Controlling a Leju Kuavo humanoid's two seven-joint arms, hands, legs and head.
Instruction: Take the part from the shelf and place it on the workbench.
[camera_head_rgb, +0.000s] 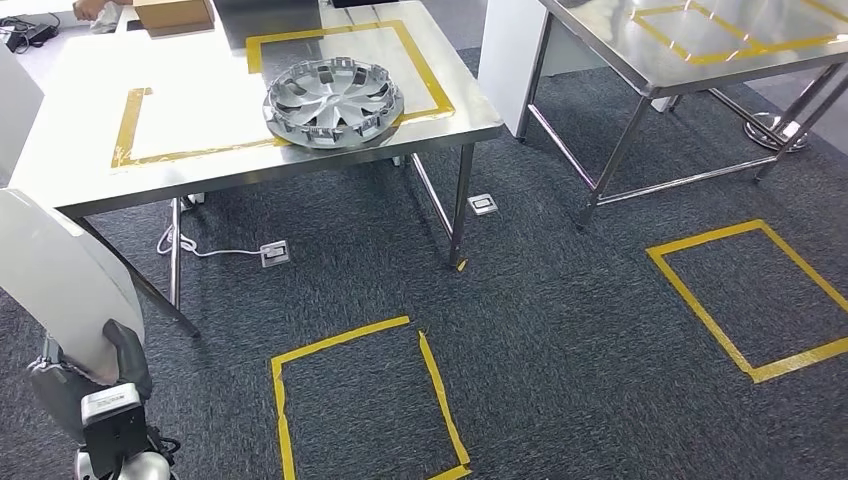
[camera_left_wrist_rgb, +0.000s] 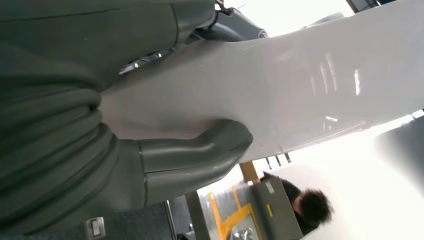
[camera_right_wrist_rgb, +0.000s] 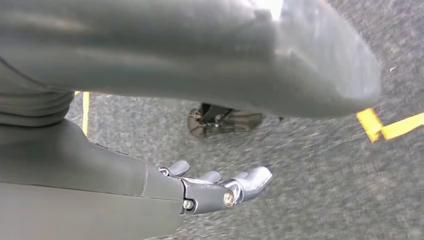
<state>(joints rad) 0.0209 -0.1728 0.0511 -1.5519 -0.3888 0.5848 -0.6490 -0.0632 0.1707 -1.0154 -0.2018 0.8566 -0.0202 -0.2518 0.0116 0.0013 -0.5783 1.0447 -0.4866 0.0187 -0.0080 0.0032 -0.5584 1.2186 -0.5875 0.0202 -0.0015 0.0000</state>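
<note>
A large white curved part (camera_head_rgb: 60, 280) stands at the lower left of the head view, and my left hand (camera_head_rgb: 108, 385) grips its lower edge with the thumb laid up along its face. In the left wrist view the grey thumb (camera_left_wrist_rgb: 200, 155) presses on the same white part (camera_left_wrist_rgb: 280, 85). The steel workbench (camera_head_rgb: 200, 100) ahead carries a yellow tape rectangle. My right hand (camera_right_wrist_rgb: 150, 185) hangs over the dark carpet with its fingers (camera_right_wrist_rgb: 225, 187) spread and nothing in them.
A silver wheel cover (camera_head_rgb: 333, 100) lies on the workbench's right half, a cardboard box (camera_head_rgb: 175, 14) at its far edge. A second steel table (camera_head_rgb: 700, 50) stands at right. Yellow tape squares (camera_head_rgb: 360, 400) (camera_head_rgb: 760, 295) mark the carpet. A person (camera_left_wrist_rgb: 310, 207) sits beyond the bench.
</note>
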